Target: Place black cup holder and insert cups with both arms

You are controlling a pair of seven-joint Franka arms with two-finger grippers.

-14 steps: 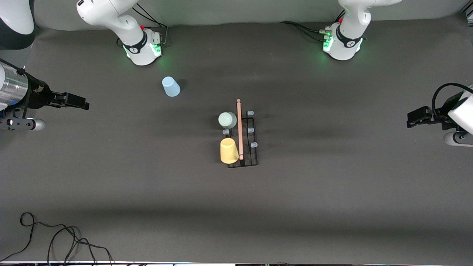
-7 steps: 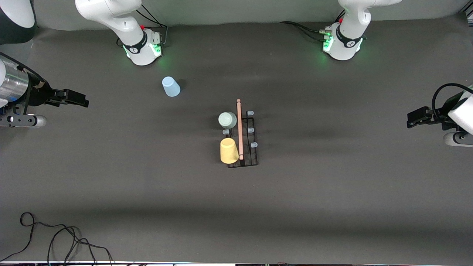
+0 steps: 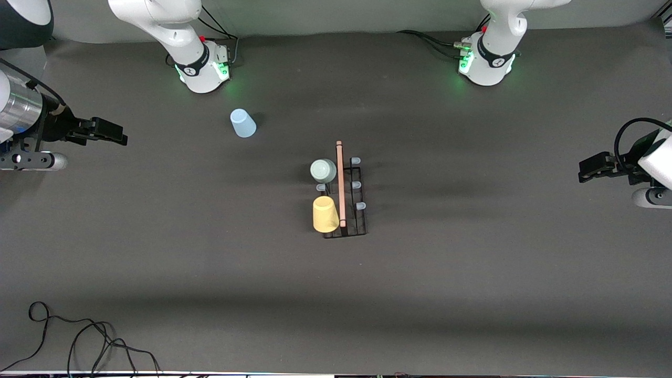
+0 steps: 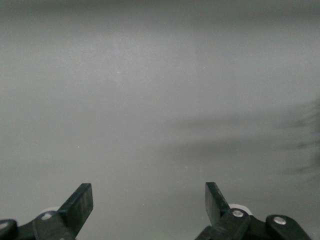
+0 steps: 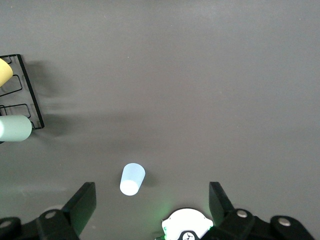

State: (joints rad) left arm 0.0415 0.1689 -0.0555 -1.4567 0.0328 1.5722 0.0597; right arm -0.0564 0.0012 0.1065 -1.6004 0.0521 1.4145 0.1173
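Note:
The black cup holder (image 3: 357, 220) stands mid-table with its wooden handle (image 3: 340, 184) on top. The pale green cup (image 3: 323, 170) and the yellow cup (image 3: 325, 214) sit on prongs on its side toward the right arm's end. The light blue cup (image 3: 242, 123) stands upside down on the table near the right arm's base. My right gripper (image 3: 107, 131) is open and empty at the right arm's end of the table. Its wrist view shows the blue cup (image 5: 132, 179) and the holder (image 5: 20, 95). My left gripper (image 3: 588, 170) is open and empty at the left arm's end, waiting.
Both green-lit arm bases (image 3: 202, 68) (image 3: 485, 65) stand along the table edge farthest from the front camera. A black cable (image 3: 79, 336) lies at the near corner at the right arm's end. The left wrist view shows only grey table (image 4: 160, 100).
My right gripper has shifted slightly toward the edge where the bases stand. The left arm, the cups and the holder have not moved.

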